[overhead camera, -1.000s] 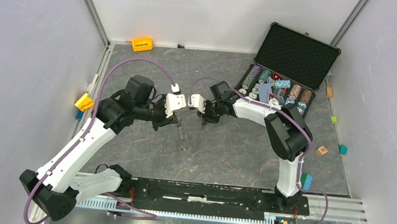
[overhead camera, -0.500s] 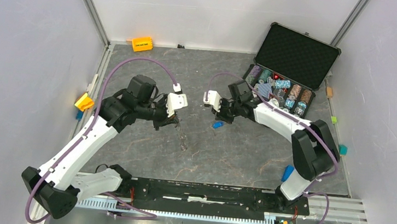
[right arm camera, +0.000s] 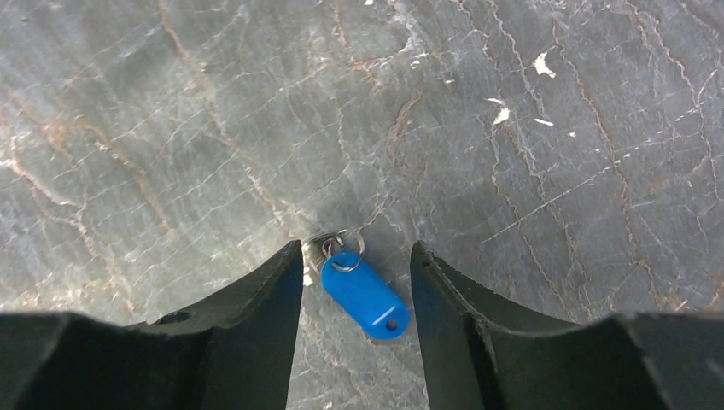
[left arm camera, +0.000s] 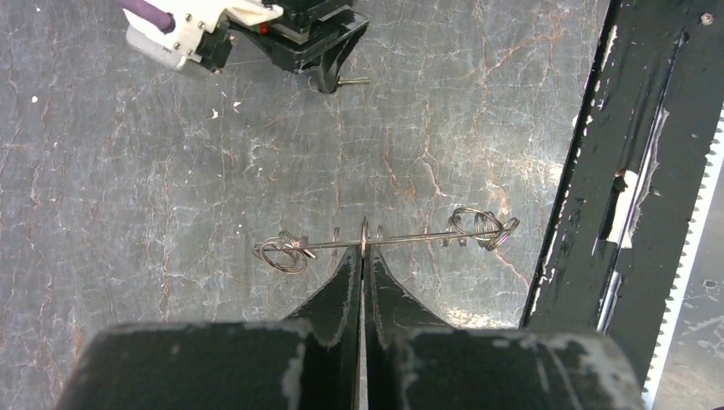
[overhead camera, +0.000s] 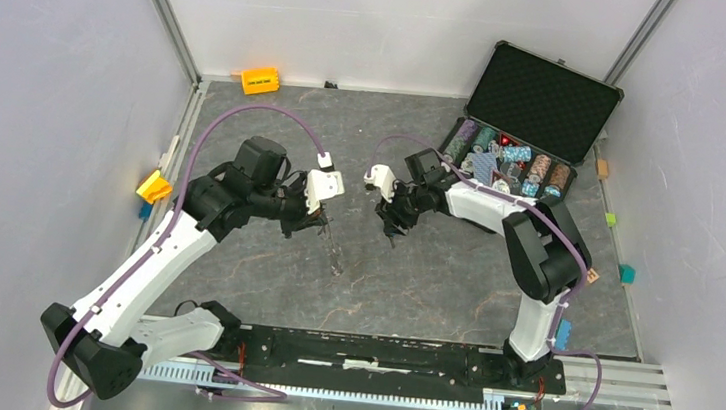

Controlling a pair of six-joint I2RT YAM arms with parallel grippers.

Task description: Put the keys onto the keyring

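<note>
Your left claw (left arm camera: 363, 256) is clamped shut on the keyring (left arm camera: 410, 237), pinching its thin wire right at the fingertips. In the left wrist view the hoop presents edge-on as a fine line. Its long axis runs crosswise to the fingers, side to side, with a cluster of small coiled rings at each end, and the right-hand end sits slightly higher than the left. In the top view the ring reaches from under that claw toward the arm bases; whether its lower end touches the table (overhead camera: 432, 282) cannot be determined. Your right claw (right arm camera: 357, 256) stands open, jaws well apart and gripping nothing. It hangs close over the table, to the right of the left claw and apart from it. One key (right arm camera: 365, 295) lies flat on the table between those jaws, with a blue plastic head and a small metal ring and silvery part at one end. Its long axis is diagonal to the claw: the ring end points forward and toward the finger on the left of the wrist view (right arm camera: 256, 299), and the blue head points back toward the claw body. The silvery part sits just beside that finger; contact cannot be confirmed. In the top view the key is mostly hidden beneath the claw. Farther out, beyond the right claw, an open case (overhead camera: 540, 102) holds poker chips.
</note>
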